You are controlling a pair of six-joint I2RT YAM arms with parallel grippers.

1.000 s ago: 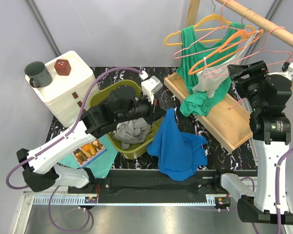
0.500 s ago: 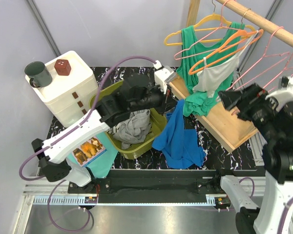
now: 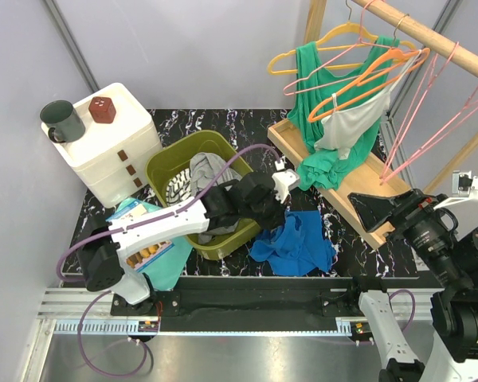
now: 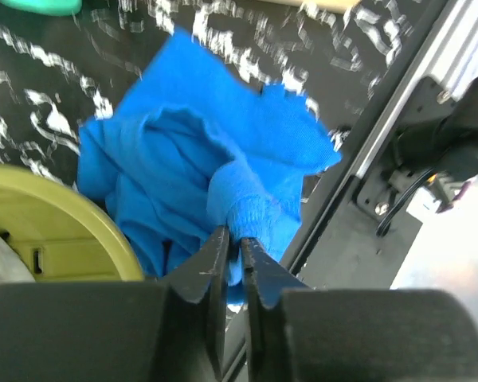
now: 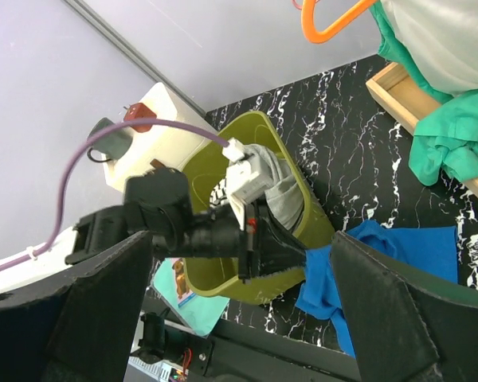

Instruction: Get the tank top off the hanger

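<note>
Lowered since the earlier frame, the blue tank top (image 3: 296,243) (image 4: 223,151) now lies crumpled on the marbled table (image 3: 247,123), just beside the olive basket (image 3: 169,171), with one fold pinched tight in the left gripper (image 3: 277,216) (image 4: 233,239). Pulled back from the rail (image 3: 430,40), the right gripper (image 3: 374,208) hovers empty, fingers spread wide — the green top (image 3: 315,87) hangs behind.

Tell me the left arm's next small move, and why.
Probably open the left gripper and let go: it is pinching a fold of the blue top, which already lies heaped on the table beside the bin.
</note>
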